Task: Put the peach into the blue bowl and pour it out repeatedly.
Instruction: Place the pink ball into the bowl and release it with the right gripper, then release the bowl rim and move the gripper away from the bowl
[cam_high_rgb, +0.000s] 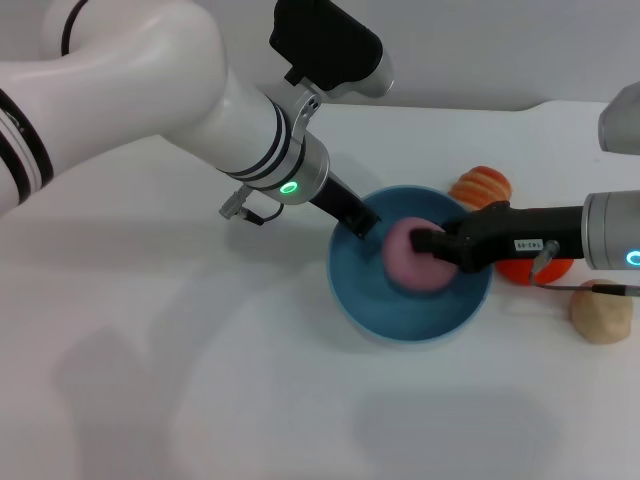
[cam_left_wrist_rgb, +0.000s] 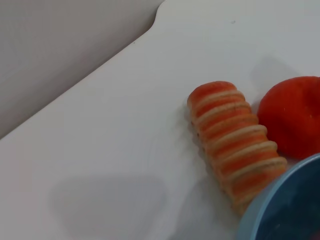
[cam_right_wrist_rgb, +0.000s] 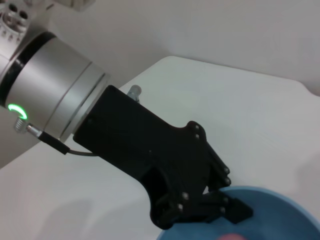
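White tabletop (cam_high_rgb: 200, 380): right gripper (cam_high_rgb: 425, 243), from three o'clock, clasps the peach (cam_high_rgb: 410, 258) over the blue bowl (cam_high_rgb: 400, 315); left gripper (cam_high_rgb: 362, 226) pinches the bowl's ten-o'clock rim.

Peach (cam_high_rgb: 410, 255) partly behind right pincer (cam_high_rgb: 420, 242)

Head view downward; both wrist views close, sharing blue bowl (cam_high_rgb: 410, 300).

Pink peach (cam_high_rgb: 405, 255) inside upright lt-blue bowl (cam_high_rgb: 400, 322), mid-table.
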